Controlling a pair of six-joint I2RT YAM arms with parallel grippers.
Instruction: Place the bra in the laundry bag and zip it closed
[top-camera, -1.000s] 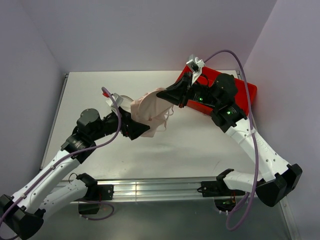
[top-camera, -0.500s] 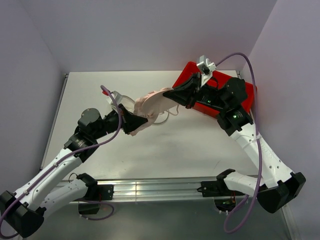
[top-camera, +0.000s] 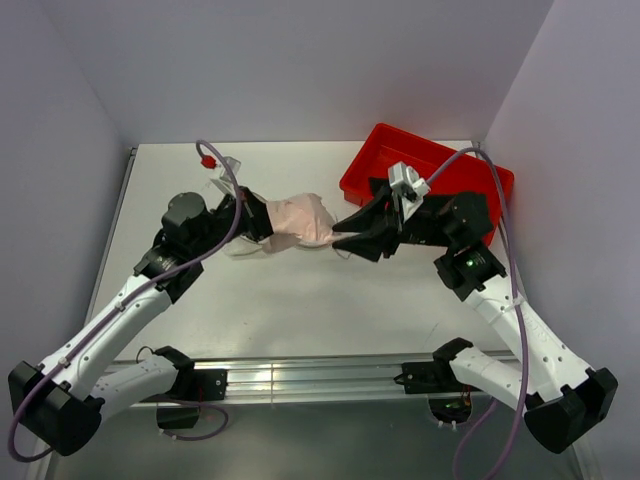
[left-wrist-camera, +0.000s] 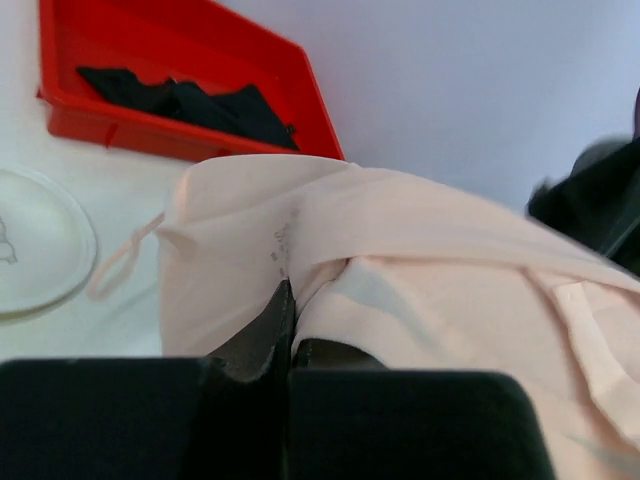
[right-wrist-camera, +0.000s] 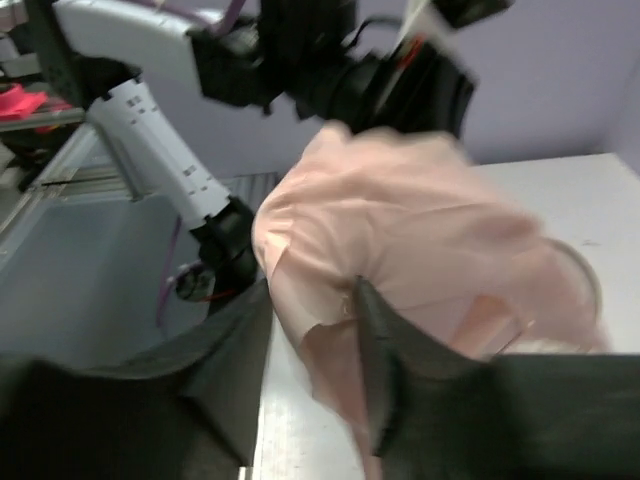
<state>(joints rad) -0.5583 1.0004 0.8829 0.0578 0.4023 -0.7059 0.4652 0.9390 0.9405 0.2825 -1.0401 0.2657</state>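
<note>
The pale pink bra (top-camera: 302, 218) is held bunched above the white table between the two arms. My left gripper (top-camera: 266, 222) is shut on its left side; in the left wrist view the fingertips (left-wrist-camera: 284, 312) pinch a fold of the bra (left-wrist-camera: 420, 260). My right gripper (top-camera: 343, 232) stands open at the bra's right edge. In the right wrist view its gripper (right-wrist-camera: 305, 375) has jaws apart, and a loose flap of the bra (right-wrist-camera: 400, 210) hangs between them. The whitish round laundry bag (left-wrist-camera: 35, 245) lies flat on the table to the left of the bra, mostly hidden from above.
A red tray (top-camera: 365, 182) sits at the back right behind the right arm; in the left wrist view the tray (left-wrist-camera: 150, 140) holds dark cloth (left-wrist-camera: 190, 98). Purple walls enclose the table on three sides.
The left gripper has shut on the bra. The right gripper has opened and let go of it. The left gripper rose a little and the right came down a little, with the bra still in the air.
</note>
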